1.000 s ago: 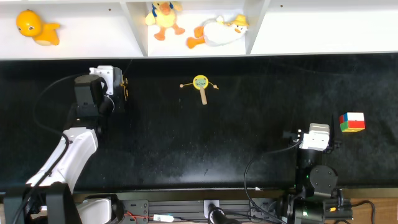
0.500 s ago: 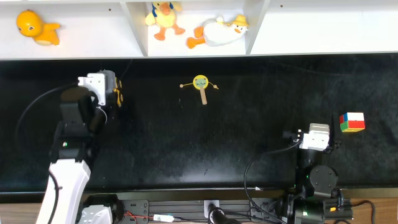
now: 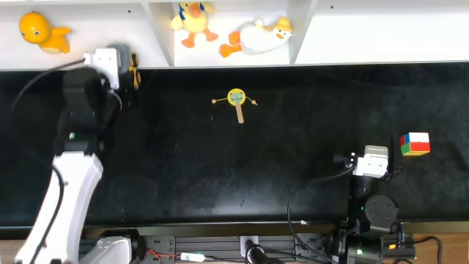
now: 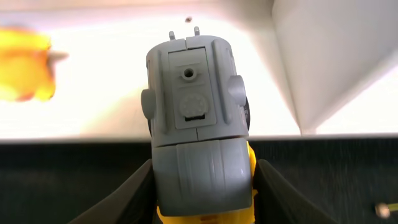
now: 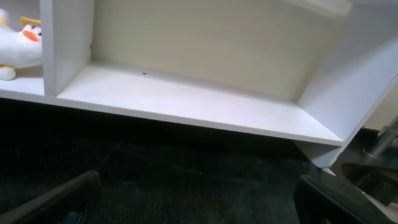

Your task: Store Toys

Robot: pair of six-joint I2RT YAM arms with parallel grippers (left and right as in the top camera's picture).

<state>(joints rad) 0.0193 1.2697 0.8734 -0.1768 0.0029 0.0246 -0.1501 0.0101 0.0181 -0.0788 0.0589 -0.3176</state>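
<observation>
text check | I can read no words, numbers, labels or signs in any of my 3 views | grey underside of the toy vehicle (image 4: 198,118): moulded shapes and 1 round hole, no lettering I can make out

room between orange duck (image 3: 42,33) and divider (image 3: 161,29), in left compartment (image 3: 95,26)

Black table (image 3: 183,169) with rattle (image 3: 237,99) and cube (image 3: 415,144); shelf (image 3: 366,44) with toy ducks (image 3: 194,18)
</observation>
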